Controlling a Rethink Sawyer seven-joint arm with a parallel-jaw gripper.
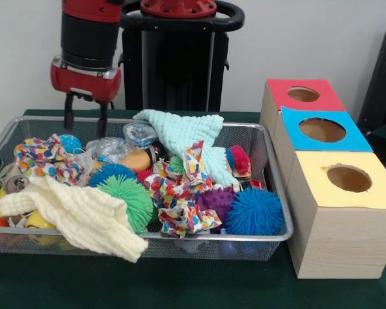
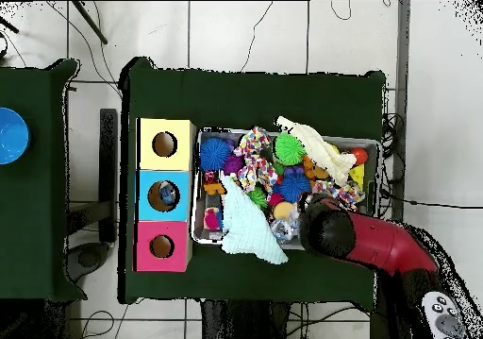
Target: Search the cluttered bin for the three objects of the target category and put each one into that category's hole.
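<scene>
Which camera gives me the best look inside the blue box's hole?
The overhead view: it looks straight down the blue box hole and shows something small and bluish lying inside. The front view sees that hole only at a slant, showing a tan inner wall and nothing of the contents.

No words, labels, brand names, numbers or signs can be read anywhere in either view. The three boxes (image 1: 334,187) beside the bin (image 1: 270,235) carry only plain coloured tops, and the patterned cloth (image 1: 177,193) in the bin shows coloured dots, not letters.
</scene>
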